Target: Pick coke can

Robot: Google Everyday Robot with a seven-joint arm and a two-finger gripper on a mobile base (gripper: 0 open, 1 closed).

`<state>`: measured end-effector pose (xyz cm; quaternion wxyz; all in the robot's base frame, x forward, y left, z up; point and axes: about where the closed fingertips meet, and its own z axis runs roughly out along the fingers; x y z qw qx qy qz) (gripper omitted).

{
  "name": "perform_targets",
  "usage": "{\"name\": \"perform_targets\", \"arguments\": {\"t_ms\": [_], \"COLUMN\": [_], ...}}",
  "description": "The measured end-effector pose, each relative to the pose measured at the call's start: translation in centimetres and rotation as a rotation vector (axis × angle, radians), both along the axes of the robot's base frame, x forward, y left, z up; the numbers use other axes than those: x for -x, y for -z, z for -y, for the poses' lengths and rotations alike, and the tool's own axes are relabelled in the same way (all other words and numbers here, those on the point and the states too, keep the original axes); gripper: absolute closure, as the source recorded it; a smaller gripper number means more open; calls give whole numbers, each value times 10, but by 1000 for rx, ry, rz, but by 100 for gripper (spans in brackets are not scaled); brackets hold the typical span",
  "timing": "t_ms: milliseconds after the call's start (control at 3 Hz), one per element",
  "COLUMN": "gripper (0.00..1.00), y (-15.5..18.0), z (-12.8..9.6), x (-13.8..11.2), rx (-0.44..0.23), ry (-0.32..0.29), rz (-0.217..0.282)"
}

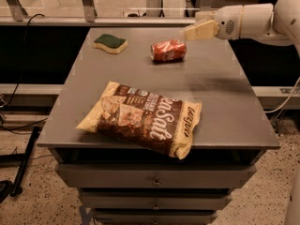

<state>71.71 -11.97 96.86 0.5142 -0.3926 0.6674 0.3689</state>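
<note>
Premises: a robotics lab or test workspace. Evidence: a grey metal drawer cabinet (154,177) used as a bench, a speckled hard floor (42,207), a black stand leg (26,161) at left, and a metal rail (93,20) behind. The gripper (199,31) hangs above the cabinet's far right side.

A coke can (168,50) lies on its side on the far part of a grey table (225,93), with bare tabletop all round it. The gripper (188,32) hangs just behind and to the right of the can, raised above the table and not touching the can. Its white arm (253,20) reaches in from the right of the can. Well to the left of the can sits a green and yellow sponge (110,43). In front of the can a large chip bag (143,118) lies flat, with a strip of bare top between them. Behind the can a metal rail (140,20) runs along the far edge.
</note>
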Motion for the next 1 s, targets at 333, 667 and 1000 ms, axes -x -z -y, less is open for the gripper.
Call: {"name": "perform_targets", "arguments": {"t_ms": [333,667,1000], "gripper": [0,0,0], "y": [1,4,3], "z": [7,47,88], "x": [3,1,2], "rx": [22,107,189], "ry": [20,121,203], "rz": [12,46,86]}}
